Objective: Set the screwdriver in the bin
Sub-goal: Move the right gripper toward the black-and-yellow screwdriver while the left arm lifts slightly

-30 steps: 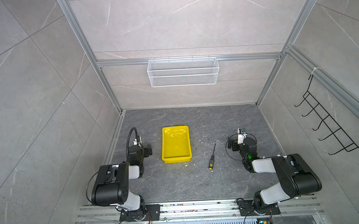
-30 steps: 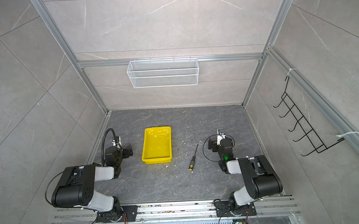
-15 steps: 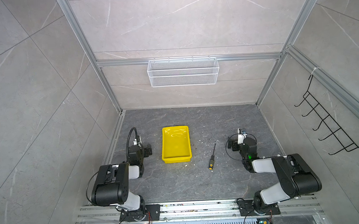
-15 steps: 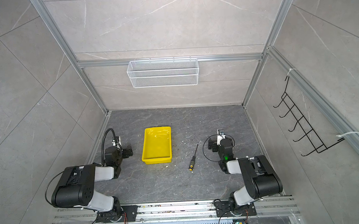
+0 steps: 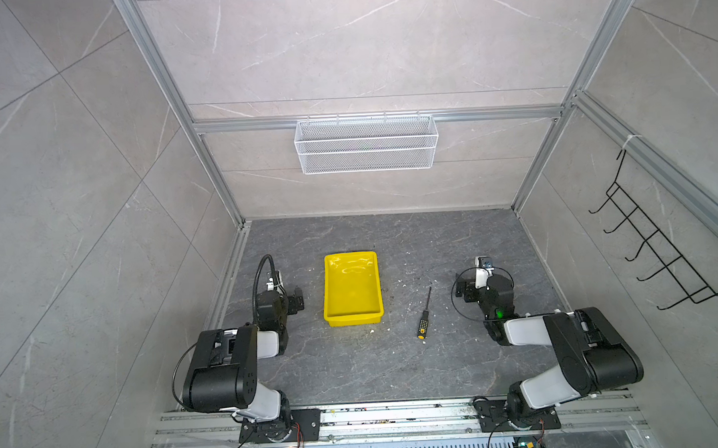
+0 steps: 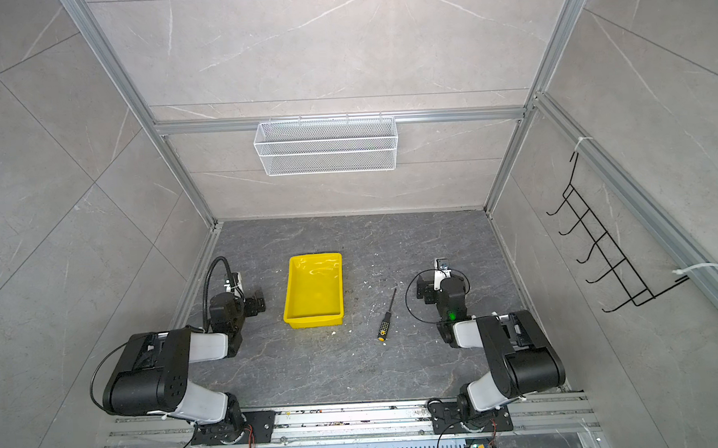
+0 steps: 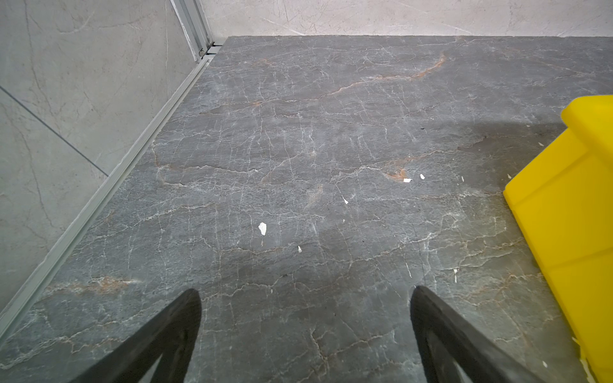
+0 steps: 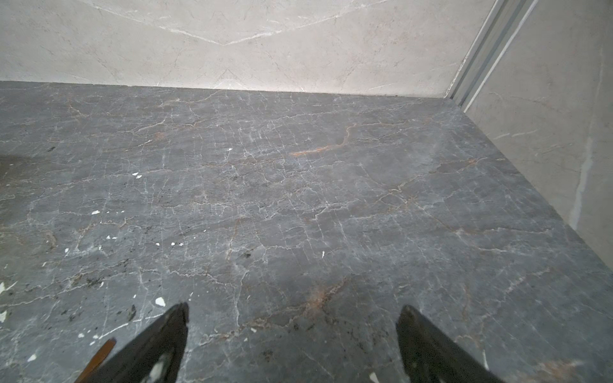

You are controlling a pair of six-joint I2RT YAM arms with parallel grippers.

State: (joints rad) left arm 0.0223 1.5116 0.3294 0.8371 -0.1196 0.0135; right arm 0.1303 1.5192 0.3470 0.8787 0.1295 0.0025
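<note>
Pickup not started. I read right gripper (image 8: pixel 292 313) and left gripper (image 7: pixel 305 296) spread wide, empty; next, right gripper reaches left for the screwdriver (image 5: pixel 423 316).

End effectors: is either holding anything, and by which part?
Nothing held: left end effector and right end effector are open, empty; the slim black-and-yellow-handled screwdriver lies untouched.

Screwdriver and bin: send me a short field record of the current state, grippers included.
screwdriver: flat on the tabletop, right of the bin, apart from it, handle toward the robot
bin: upright, empty
left gripper: open, empty, left of the bin
right gripper: open, empty, right of the screwdriver, not touching
task state: screwdriver not yet in bin
</note>
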